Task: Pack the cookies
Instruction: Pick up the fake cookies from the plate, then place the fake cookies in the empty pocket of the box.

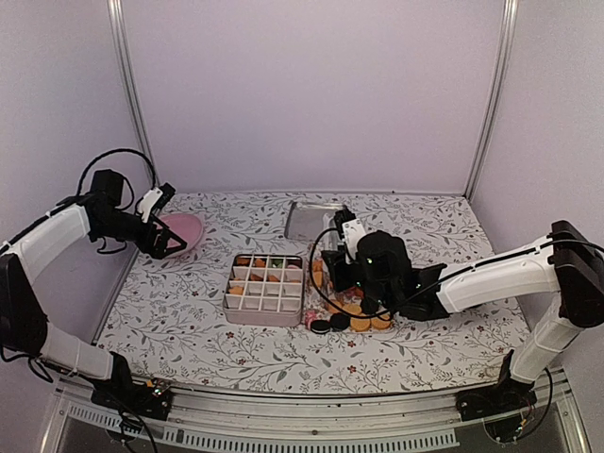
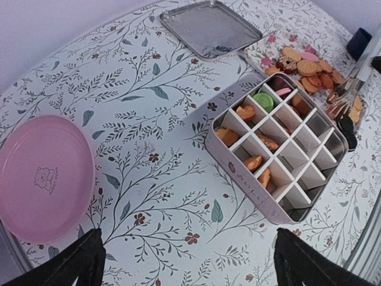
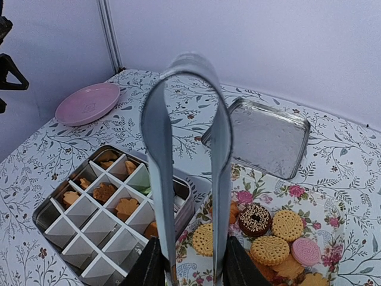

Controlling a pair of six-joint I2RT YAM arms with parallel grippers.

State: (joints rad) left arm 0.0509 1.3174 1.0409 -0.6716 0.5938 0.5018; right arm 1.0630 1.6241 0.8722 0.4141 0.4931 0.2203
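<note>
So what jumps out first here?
The divided tin mid-table, several cells holding cookies. Just right of it, the right gripper holds metal tongs in its jaws by a floral tray piled with more cookies. A pink plate sits far left.

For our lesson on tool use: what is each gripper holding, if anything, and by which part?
The right gripper clamps the metal tongs across both arms, leaving the bent end free. The left gripper holds nothing.

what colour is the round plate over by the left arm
Pink. The plate shows best in the left wrist view.
</note>
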